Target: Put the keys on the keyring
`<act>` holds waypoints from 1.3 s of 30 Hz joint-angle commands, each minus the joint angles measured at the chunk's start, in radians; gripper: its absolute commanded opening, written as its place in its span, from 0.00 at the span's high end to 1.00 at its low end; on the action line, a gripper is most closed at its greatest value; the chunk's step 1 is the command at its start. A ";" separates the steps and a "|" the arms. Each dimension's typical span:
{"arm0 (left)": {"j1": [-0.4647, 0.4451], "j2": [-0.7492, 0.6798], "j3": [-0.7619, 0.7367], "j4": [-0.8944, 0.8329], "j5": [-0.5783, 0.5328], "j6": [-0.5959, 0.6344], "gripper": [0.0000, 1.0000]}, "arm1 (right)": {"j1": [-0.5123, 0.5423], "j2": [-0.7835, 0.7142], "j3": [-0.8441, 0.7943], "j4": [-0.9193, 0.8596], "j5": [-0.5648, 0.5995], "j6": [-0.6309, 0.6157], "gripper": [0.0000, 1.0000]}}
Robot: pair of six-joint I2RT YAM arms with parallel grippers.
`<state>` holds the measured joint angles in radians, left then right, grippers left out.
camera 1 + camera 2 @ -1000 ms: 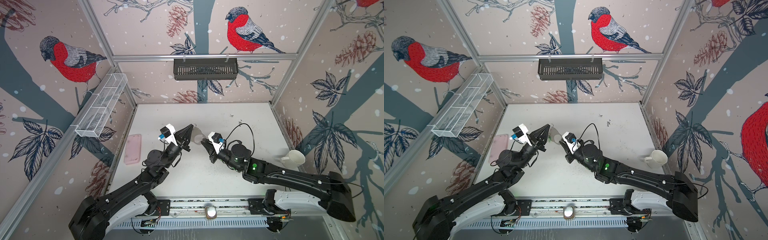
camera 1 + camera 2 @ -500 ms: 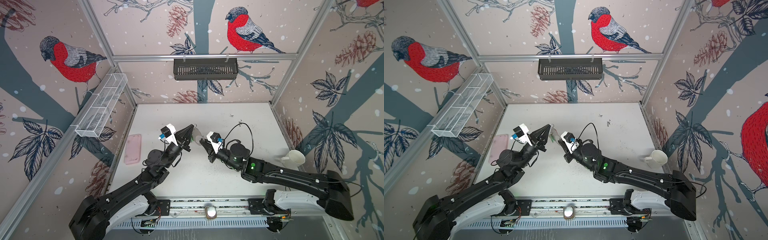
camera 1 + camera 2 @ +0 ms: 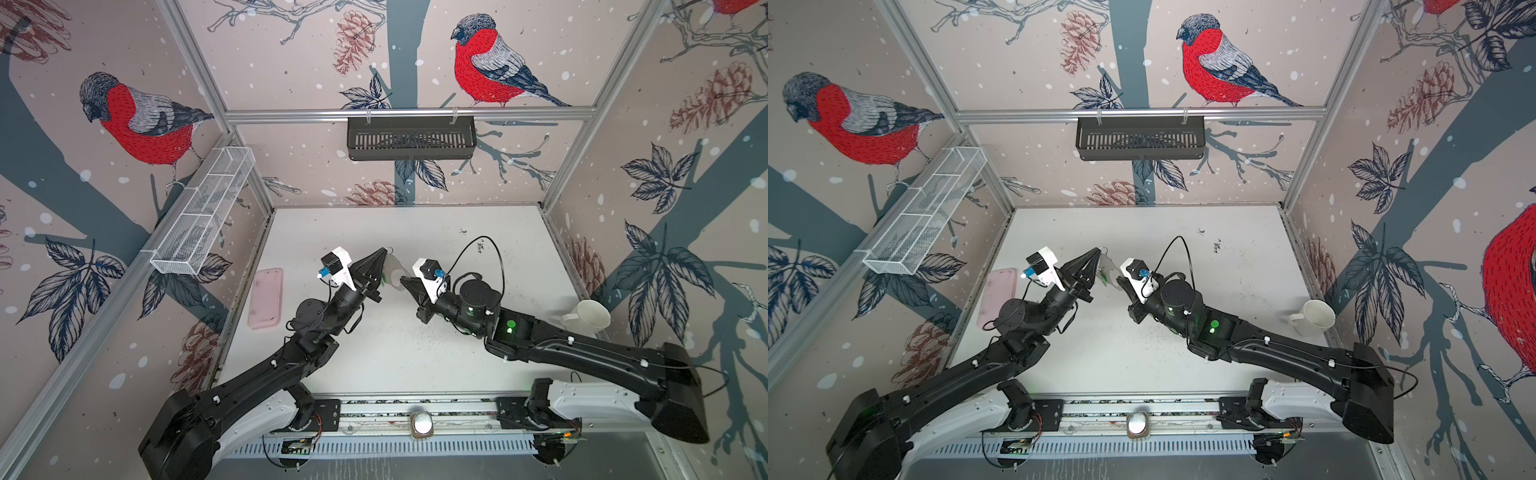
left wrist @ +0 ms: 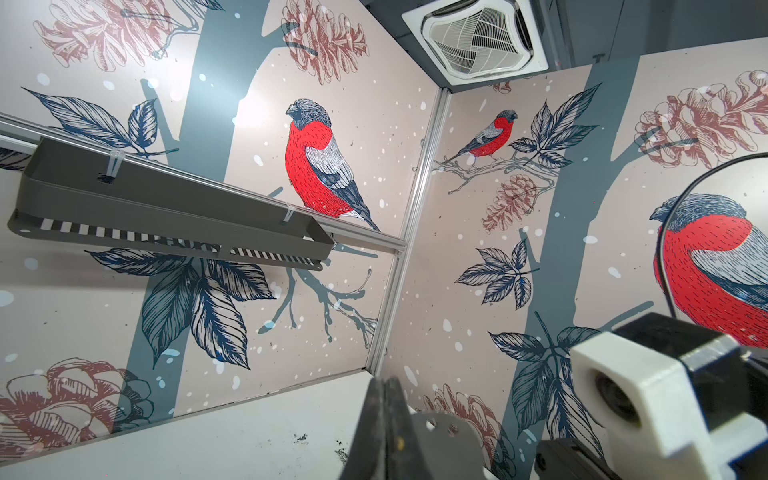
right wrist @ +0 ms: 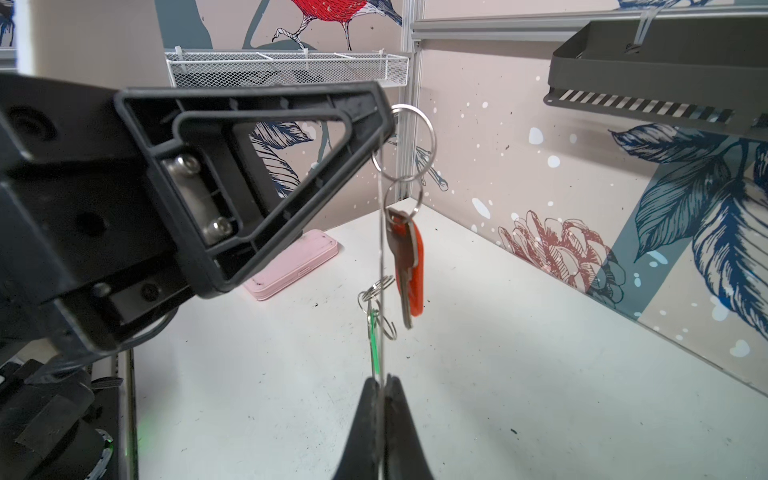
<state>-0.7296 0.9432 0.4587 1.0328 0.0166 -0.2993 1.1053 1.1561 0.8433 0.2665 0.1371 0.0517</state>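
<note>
Jaws of left gripper (image 3: 384,254) and right gripper (image 3: 405,282) pinched tight on opposite edges of the keyring (image 3: 392,270), aloft near the pink case (image 3: 266,297), keys (image 5: 409,266) dangling from its rings (image 5: 432,137); threading looks done, next likely a handover to the right gripper.

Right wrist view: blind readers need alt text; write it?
The left hand and right hand, both shut, hold a flat grey keyring plate edge-on above the white table. A red-orange-tagged silver key and a green-tagged key hang from its metal rings.
</note>
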 commanded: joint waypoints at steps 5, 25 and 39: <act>0.000 -0.001 -0.003 -0.019 -0.080 -0.010 1.00 | -0.010 0.005 0.093 -0.202 -0.084 0.091 1.00; 0.001 -0.054 0.050 -0.393 -0.379 0.042 0.71 | -0.230 0.212 0.373 -0.747 -0.280 0.272 1.00; 0.000 0.080 0.158 -0.657 -0.111 0.085 0.72 | -0.524 0.380 0.412 -0.794 -0.542 0.370 1.00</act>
<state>-0.7296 1.0111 0.6094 0.3943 -0.2096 -0.2359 0.6025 1.5021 1.2243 -0.4866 -0.3412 0.4187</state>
